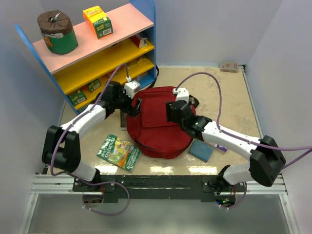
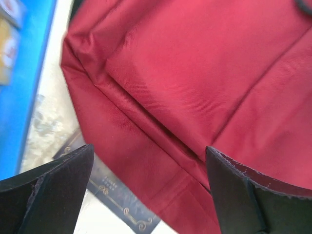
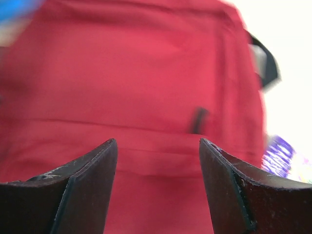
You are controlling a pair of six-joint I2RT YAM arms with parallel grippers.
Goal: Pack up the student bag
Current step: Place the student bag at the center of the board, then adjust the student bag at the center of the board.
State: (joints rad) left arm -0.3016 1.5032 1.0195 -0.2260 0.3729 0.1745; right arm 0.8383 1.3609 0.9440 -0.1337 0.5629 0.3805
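Left gripper: black fingers spread wide, nothing between, hovered over bag's side seam.
Right gripper: jaws apart, empty, pointed at front panel near black zip pull.
Bag: large dark-red soft fabric backpack, lay flat mid-table between both arms.
Handling: judged limp and fairly light; cloth likely to fold and slip under pads; not fragile.
Hold: zip pull or black strap loop judged best; pinched seam fold second choice.
Nearby: dark patterned book partly under bag's edge; green picture book and blue pencil case beside bag.
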